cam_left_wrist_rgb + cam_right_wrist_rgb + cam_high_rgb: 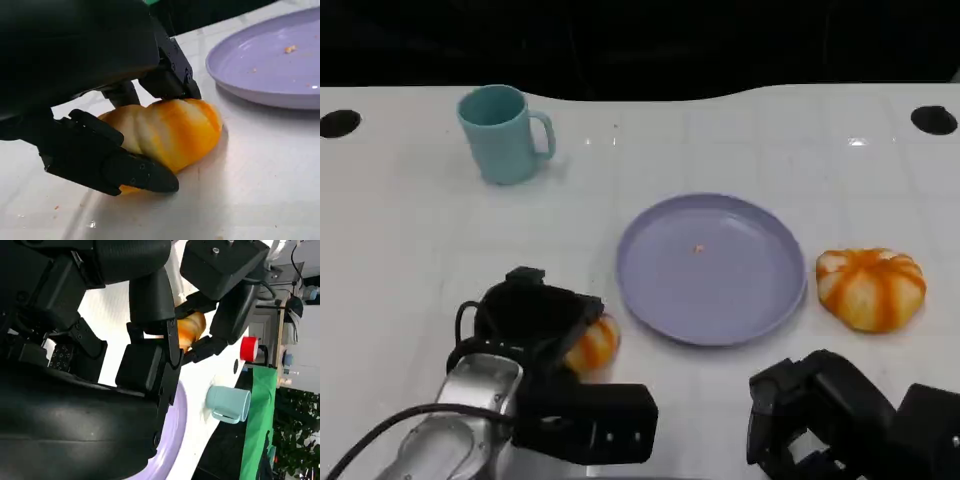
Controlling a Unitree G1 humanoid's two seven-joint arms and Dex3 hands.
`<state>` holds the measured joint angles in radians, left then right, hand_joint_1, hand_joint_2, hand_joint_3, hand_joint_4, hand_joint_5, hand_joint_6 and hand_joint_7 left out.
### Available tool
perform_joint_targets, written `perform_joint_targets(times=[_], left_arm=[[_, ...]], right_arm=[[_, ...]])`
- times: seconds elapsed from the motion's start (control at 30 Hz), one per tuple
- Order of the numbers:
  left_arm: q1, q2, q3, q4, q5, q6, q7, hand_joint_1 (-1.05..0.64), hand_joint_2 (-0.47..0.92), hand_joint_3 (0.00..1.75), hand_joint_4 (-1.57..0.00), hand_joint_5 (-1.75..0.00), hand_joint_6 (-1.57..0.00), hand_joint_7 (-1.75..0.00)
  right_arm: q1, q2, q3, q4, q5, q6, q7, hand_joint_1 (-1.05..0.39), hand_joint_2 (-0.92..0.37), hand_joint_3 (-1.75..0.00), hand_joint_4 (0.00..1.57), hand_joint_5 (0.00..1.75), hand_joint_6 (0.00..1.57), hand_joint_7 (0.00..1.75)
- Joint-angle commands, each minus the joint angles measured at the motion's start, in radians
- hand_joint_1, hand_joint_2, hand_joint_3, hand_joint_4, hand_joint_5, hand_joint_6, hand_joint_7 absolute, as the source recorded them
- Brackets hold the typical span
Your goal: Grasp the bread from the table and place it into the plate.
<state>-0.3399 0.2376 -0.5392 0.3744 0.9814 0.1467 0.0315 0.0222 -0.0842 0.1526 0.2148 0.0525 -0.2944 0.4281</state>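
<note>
Orange bread point(170, 131): we see it on the white table point(410, 240), beside the plate point(711, 268).
Left hand point(542, 322): fingers point(115, 165) are closing around it.
Right hand point(820, 410): empty; we cannot tell whether it is open or closed.

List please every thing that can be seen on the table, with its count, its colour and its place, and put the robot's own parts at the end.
bread: 1, orange and white, near edge of the table, left of the plate, on the table with the left hand's fingers around it
second bread: 1, orange and white, round, on the table just right of the plate
plate: 1, lilac, middle of the table, a small crumb in it
mug: 1, light teal, far left, upright, handle to the right
table: 1, white, two dark holes at the far corners
left hand: 1, black, on the bread
right hand: 1, black, near edge, right of the left hand, holding nothing
</note>
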Motion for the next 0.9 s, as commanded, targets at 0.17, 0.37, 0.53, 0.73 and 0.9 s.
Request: perform_joint_targets(times=[0.17,0.37,0.53,0.73,0.9], left_arm=[[0.022,0.0,0.023,0.209,-0.086,-0.153,0.297,-0.26,0.81,0.69,-0.72,-1.74,-0.63,-1.44],[0.002,0.001,0.019,0.287,-0.087,-0.22,0.457,-0.25,0.63,0.99,-0.77,-1.75,-0.52,-1.73],[0.001,0.018,0.024,0.252,-0.082,-0.228,0.489,-0.24,0.52,1.12,-0.77,-1.75,-0.51,-1.75],[0.003,0.055,0.054,0.142,-0.099,-0.236,0.456,-0.26,0.54,1.19,-0.8,-1.75,-0.52,-1.75],[0.002,0.079,0.082,0.053,-0.114,-0.24,0.422,-0.26,0.57,1.09,-0.84,-1.75,-0.54,-1.73]], right_arm=[[0.001,-0.012,-0.012,-0.001,0.015,0.0,0.005,-1.05,-0.09,-1.37,1.55,1.31,1.57,1.06],[0.01,-0.01,-0.009,-0.013,0.006,0.004,-0.007,-1.05,-0.1,-1.37,1.55,1.3,1.57,1.06],[0.01,-0.009,-0.005,-0.018,0.003,0.005,-0.011,-1.05,-0.1,-1.37,1.55,1.31,1.57,1.06],[0.0,-0.002,-0.005,-0.005,0.008,0.007,-0.011,-1.05,-0.09,-1.38,1.54,1.31,1.57,1.06],[-0.004,0.0,-0.006,0.006,0.009,-0.003,-0.008,-1.05,-0.08,-1.4,1.53,1.32,1.57,1.06]])
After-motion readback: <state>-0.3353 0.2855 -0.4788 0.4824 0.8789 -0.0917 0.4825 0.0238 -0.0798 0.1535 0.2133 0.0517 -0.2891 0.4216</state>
